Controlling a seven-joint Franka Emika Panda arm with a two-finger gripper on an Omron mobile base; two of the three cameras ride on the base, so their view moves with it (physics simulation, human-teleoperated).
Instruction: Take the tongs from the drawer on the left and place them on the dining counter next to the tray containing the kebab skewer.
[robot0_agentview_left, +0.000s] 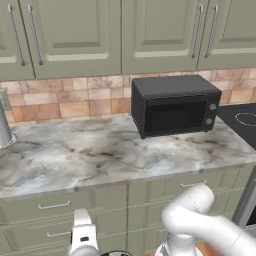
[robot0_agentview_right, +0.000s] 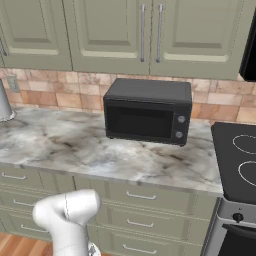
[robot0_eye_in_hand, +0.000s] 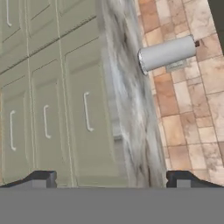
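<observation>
1. Your hand (robot0_eye_in_hand: 112, 179) hangs with its two dark tips (robot0_eye_in_hand: 41, 178) spread wide, nothing between them, below the front edge of the grey-white marble-veined table (robot0_agentview_left: 100, 155)
2. The wide sage-green drawer with the slim silver bar handle (robot0_agentview_left: 54, 205) is shut, so the tongs, presumably inside, are hidden
3. Expect light, stiff, slippery metal; pinch both arms together mid-length

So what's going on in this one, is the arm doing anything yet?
Not much yet. The white arm is low in front of the sage-green cabinets, and its gripper is open and empty, facing the drawer fronts below the marble counter. The drawers look shut. A black microwave sits on the counter.
</observation>
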